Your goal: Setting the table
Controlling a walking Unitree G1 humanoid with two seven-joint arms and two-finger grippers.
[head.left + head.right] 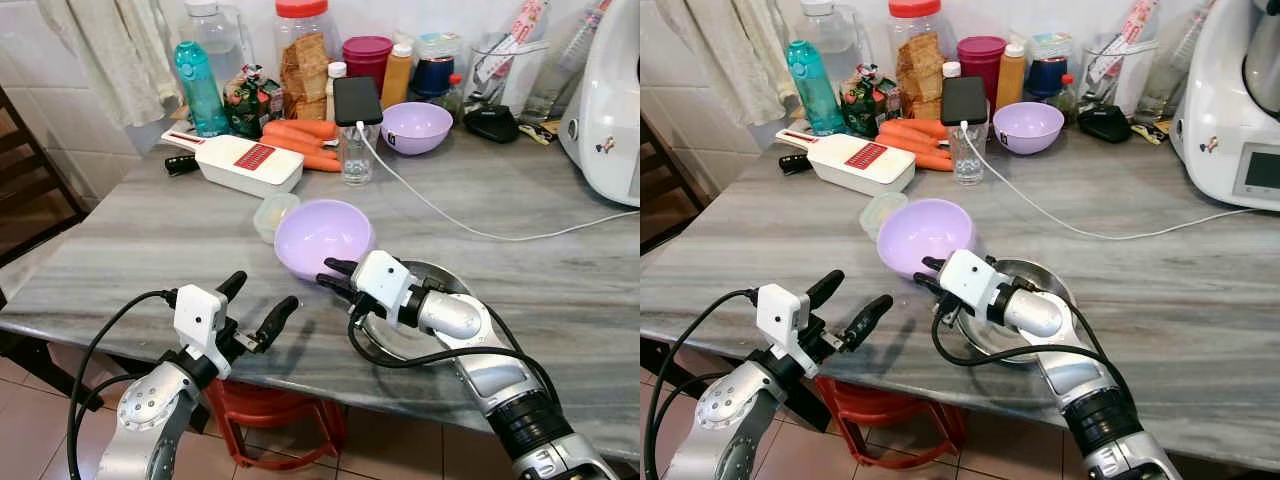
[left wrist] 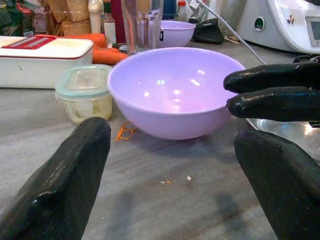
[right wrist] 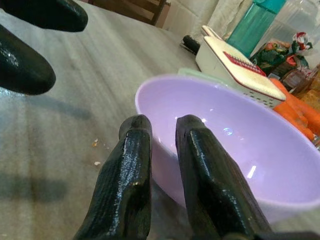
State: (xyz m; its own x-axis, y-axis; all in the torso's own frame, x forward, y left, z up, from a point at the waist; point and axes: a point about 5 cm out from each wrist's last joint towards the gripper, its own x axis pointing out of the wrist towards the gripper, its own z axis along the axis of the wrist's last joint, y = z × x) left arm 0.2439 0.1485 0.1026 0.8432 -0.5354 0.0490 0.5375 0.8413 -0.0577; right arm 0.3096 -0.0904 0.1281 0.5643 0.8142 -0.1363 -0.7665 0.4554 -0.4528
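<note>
Left gripper [image 1: 258,303]: at the lower left of the head views, hovering just above the near edge of the grey marble table [image 1: 150,240]. We see its two black fingers spread wide with nothing between them, aimed toward the lilac bowl.
Small lidded container [image 1: 274,213]: just left of centre, a translucent tub sitting on the table, touching or nearly touching the bowl's far left side.
Lilac bowl [image 1: 322,238]: at the centre of the frame, upright, its open mouth facing up. Its right side is near a steel bowl [image 1: 440,275], which sits on the table under the right arm.
Right gripper [image 1: 335,275]: centre, reaching in from the lower right. We see its fingers [image 3: 135,175] drawn narrow at the near rim of the lilac bowl; in the right wrist view one finger lies inside the rim and the other outside it, so the rim is between them.
Back of the table, upper left to upper right: a teal bottle [image 1: 199,88], a white slicer box with a red grater [image 1: 235,160], carrots [image 1: 305,140], a glass holding a phone [image 1: 357,125] with a white cable, a second lilac bowl [image 1: 416,126], and a white kitchen appliance [image 1: 605,100].
</note>
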